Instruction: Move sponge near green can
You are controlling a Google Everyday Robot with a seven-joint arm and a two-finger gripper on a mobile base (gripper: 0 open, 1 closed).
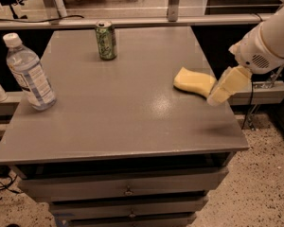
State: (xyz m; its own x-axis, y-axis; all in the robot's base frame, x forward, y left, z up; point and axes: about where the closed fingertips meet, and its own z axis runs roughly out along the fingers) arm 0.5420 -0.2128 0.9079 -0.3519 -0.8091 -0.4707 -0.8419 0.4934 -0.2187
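The sponge [193, 81] lies near the grey table's [123, 122] right edge, well apart from the green can [106, 40] at the back. The gripper [217, 97] hangs at the sponge's right end; whether it is open cannot be told. A water bottle [29, 74] stands far left. Neither label is readable.

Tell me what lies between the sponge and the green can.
Nothing: the camera view shows only bare grey tabletop between the sponge and the green can. The claw hangs on the sponge's side away from the can.
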